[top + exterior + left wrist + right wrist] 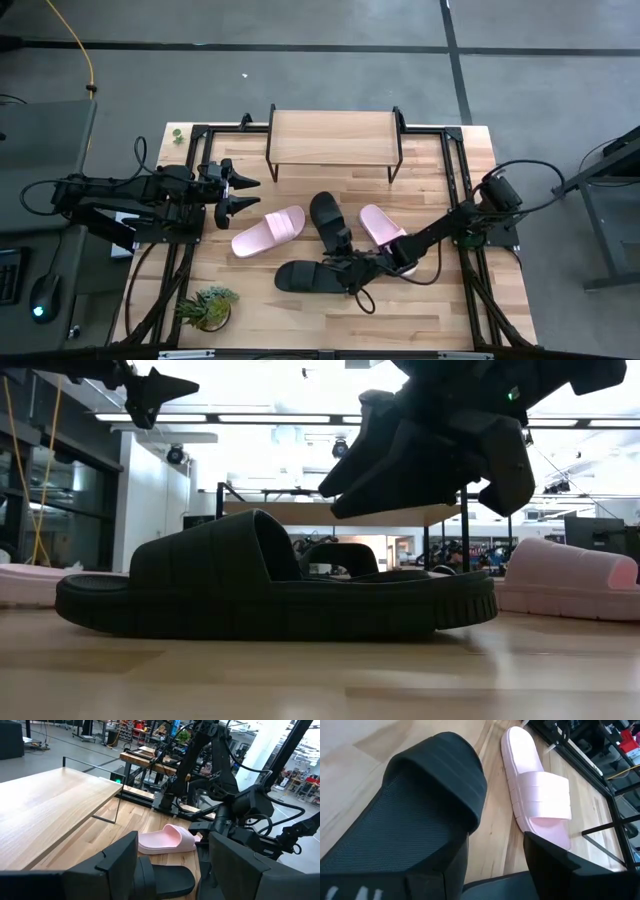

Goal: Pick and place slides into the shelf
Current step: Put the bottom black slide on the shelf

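We note the right gripper hanging just above the near black slide, over its heel end; jaws stand well apart, nothing held, no contact seen in the low view. Second black slide lies just beyond this gripper, toward the shelf. One pink slide sits to its left, the other pink slide under the right arm. The shelf top is bare, well beyond the gripper. Left gripper waits beside the shelf's left end, raised, fingers spread, holding nothing.
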